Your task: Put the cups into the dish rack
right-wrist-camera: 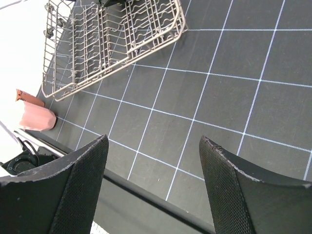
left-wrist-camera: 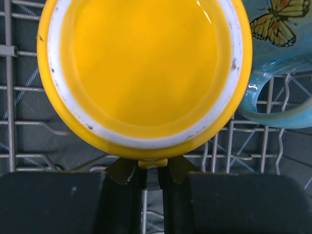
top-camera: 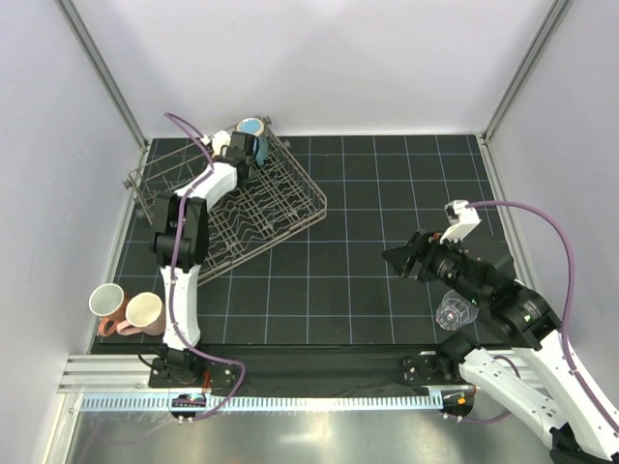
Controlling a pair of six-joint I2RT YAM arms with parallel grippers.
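Yellow cup, top beyond frame

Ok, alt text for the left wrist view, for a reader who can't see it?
The left tool grips a yellow cup by its handle; the cup, seen end-on, fills the frame over the grey wires of the dish rack. A light blue butterfly mug sits at right.

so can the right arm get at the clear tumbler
Probably yes: the right claw is open and empty, and the clear tumbler stands uncovered, but behind the claw, close beside the arm's forearm, so the arm must fold back.
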